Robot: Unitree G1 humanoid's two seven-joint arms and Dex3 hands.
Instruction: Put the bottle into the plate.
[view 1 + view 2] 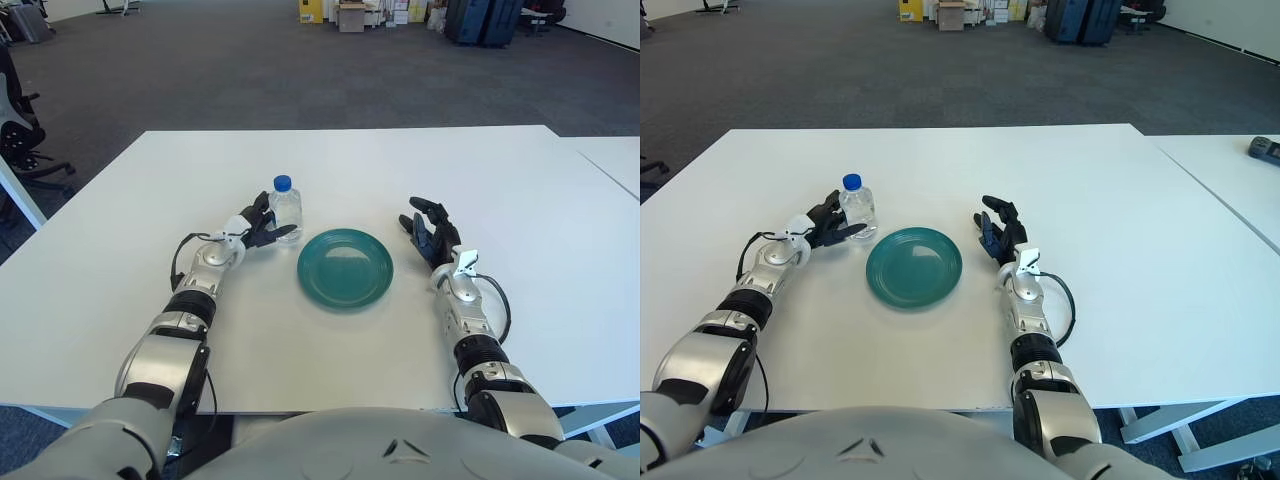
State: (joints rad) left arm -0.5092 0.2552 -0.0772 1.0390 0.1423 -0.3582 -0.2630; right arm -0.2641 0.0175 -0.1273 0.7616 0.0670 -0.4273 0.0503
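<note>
Left robot hand (828,229) beside upright bottle (857,209)

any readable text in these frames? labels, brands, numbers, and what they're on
None readable.
Bottle, beside the left robot hand: clear with a blue cap, no label legible.
Plate: plain teal, no marking.
Right robot hand, right of the plate: no legible print.
Boxes and yellow item on the floor at the back: any print is too small to read.

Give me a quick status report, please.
Left hand at bottle base, grip unclear. Right hand idle right of plate. Bottle upright on table, outside plate. Path clear.
</note>
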